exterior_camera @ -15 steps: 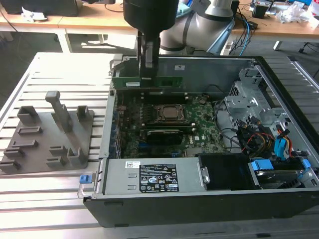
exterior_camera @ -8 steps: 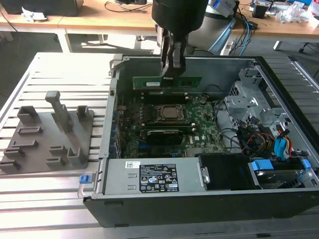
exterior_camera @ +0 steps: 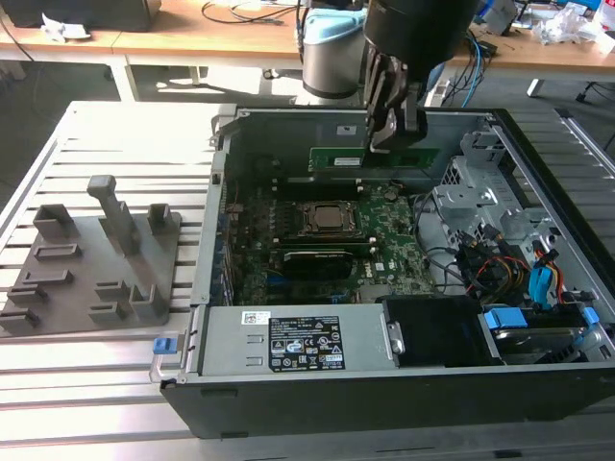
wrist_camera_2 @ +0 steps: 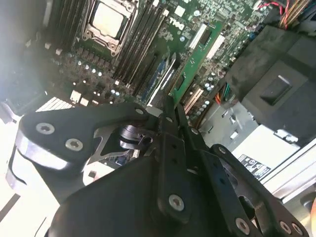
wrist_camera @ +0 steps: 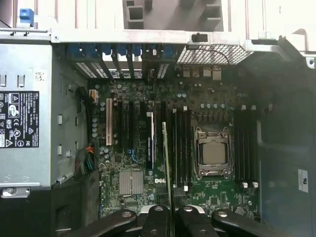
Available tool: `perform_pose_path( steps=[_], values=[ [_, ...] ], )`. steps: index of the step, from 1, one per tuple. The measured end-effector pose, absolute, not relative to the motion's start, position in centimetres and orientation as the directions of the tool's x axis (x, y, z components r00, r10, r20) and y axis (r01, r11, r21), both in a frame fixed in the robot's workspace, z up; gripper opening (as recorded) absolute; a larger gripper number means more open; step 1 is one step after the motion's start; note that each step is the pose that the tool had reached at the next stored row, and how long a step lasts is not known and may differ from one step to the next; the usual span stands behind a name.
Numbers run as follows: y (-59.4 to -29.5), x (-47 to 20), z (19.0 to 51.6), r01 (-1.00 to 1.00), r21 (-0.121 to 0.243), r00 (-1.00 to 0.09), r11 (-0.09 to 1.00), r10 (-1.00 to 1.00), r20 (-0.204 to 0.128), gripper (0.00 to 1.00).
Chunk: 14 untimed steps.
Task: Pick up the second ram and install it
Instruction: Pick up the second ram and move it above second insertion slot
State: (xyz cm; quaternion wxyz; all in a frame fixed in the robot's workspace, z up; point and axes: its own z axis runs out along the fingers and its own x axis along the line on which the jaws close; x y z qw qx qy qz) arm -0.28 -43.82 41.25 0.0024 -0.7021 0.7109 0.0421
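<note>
In the exterior view my gripper (exterior_camera: 388,137) hangs inside the open computer case, shut on the second ram (exterior_camera: 336,157), a thin green stick held level above the back of the motherboard (exterior_camera: 384,264). The first wrist view shows the stick edge-on (wrist_camera: 166,158) between my fingers (wrist_camera: 157,222), lined up over the long memory slots (wrist_camera: 180,148) beside the square CPU socket (wrist_camera: 213,153). In the second wrist view the green stick (wrist_camera_2: 197,59) juts out past my fingers (wrist_camera_2: 170,148) over the board. The CPU socket (exterior_camera: 327,219) lies below and in front of the stick.
A black oblong module (exterior_camera: 317,259) sits in front of the socket. The power supply (exterior_camera: 298,341) lines the case's near side. A drive cage with cables (exterior_camera: 519,269) fills the exterior view's right. A grey parts fixture (exterior_camera: 96,259) rests on the table to the left.
</note>
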Motion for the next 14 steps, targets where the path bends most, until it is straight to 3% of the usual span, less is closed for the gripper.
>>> perform_pose_path(
  steps=[4,8,14],
  values=[
    [-43.7,1.6,41.2,-0.998,0.063,-0.015,0.01,-0.998,-0.068,0.14],
    [-43.7,1.2,41.0,-0.998,0.063,-0.017,0.01,-0.994,-0.111,0.14],
    [-42.6,-0.1,40.6,-0.998,0.063,-0.025,0.018,-0.993,-0.114,0.14]
  ],
)
